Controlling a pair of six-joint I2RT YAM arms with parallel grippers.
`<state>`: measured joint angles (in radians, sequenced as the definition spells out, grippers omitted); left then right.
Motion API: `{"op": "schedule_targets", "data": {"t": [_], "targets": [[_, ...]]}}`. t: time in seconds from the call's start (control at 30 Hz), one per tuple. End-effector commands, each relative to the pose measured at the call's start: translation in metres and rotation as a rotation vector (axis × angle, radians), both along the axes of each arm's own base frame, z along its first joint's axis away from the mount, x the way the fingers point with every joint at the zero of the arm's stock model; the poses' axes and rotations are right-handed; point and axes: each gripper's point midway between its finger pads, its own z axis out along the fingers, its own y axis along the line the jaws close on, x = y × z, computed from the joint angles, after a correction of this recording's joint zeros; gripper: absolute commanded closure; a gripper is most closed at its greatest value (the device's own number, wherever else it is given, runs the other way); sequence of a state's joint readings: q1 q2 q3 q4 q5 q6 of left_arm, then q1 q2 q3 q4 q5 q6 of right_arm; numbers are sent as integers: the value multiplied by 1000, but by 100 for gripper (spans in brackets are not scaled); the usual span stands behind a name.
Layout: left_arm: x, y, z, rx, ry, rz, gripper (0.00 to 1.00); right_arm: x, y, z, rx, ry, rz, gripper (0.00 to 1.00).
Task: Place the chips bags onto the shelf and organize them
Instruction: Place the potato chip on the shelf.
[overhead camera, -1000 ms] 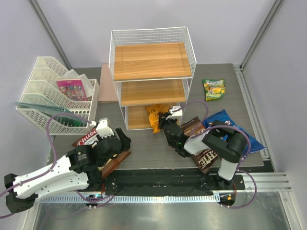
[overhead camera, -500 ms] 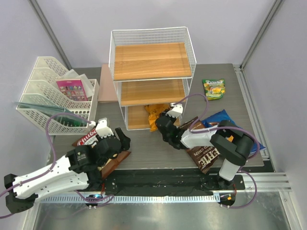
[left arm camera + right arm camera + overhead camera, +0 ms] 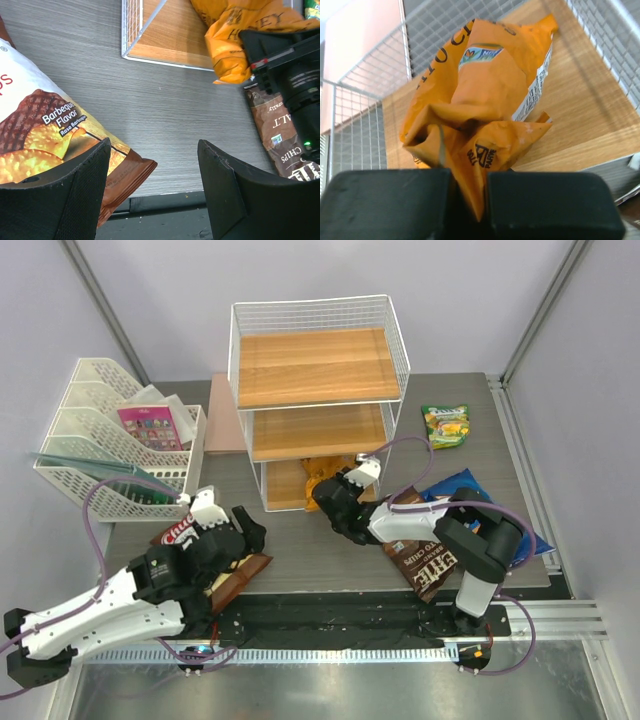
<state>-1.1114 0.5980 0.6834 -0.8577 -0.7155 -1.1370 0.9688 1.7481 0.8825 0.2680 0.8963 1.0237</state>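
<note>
The shelf (image 3: 315,370) stands at the table's back middle. My right gripper (image 3: 332,496) is shut on a crumpled corner of the orange Honey Dijon bag (image 3: 318,472), which lies partly on the bottom board (image 3: 570,115); the pinch shows in the right wrist view (image 3: 470,200) under the bag (image 3: 480,95). My left gripper (image 3: 235,532) is open (image 3: 152,155) over the brown-white barbecue bag (image 3: 40,130) near the front edge, holding nothing. The dark brown Sea Salt bag (image 3: 425,560) and blue Doritos bag (image 3: 530,538) lie under the right arm. A small green-yellow bag (image 3: 446,426) lies at the back right.
A white mesh file tray (image 3: 100,440) with a pink card packet (image 3: 150,427) stands at the left. A pinkish board (image 3: 222,415) lies behind the shelf's left side. The upper two shelf boards carry nothing.
My right gripper has turned and dropped slightly, the orange bag staying about where it was on the bottom board. The left arm has shifted slightly, its gripper still open.
</note>
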Motion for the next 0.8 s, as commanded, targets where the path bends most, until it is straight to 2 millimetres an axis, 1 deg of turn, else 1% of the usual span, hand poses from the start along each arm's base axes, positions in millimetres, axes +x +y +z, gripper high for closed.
{"op": "schedule_targets", "data": {"t": [0.0,0.07,0.1,0.2,0.27,0.37,0.43,0.47,0.57,0.6,0.63,0.67,0.7,0.77], "targets": [[5,7,15,-10,-41,36,30,-14,23,-16,59,62,57,90],[5,7,15,-8,-42,36,30,-22,26,-20,74,68,61,71],[5,7,14,-8,-41,37,30,-25,24,-23,71,71,60,71],[5,7,14,-9,-41,35,30,-32,28,-28,77,82,76,67],[5,6,14,-11,-40,33,30,-37,33,-28,70,84,90,60],[4,6,12,-16,-36,29,30,-47,39,-28,72,72,100,58],[3,6,11,-21,-33,27,30,-52,44,-31,83,79,107,57],[2,7,9,-23,-30,27,29,-56,47,-36,77,91,123,57],[0,9,8,-28,-30,25,30,-60,51,-44,83,110,127,57],[-1,10,8,-33,-30,27,30,-64,53,-46,82,116,136,58],[-1,12,8,-33,-30,30,30,-66,53,-46,82,115,133,73],[-1,12,7,-33,-29,30,29,-68,52,-46,84,108,122,82],[-2,14,8,-42,-31,32,29,-69,48,-45,68,95,98,88],[-2,14,6,-45,-30,34,30,-68,47,-45,72,90,87,91]]}}
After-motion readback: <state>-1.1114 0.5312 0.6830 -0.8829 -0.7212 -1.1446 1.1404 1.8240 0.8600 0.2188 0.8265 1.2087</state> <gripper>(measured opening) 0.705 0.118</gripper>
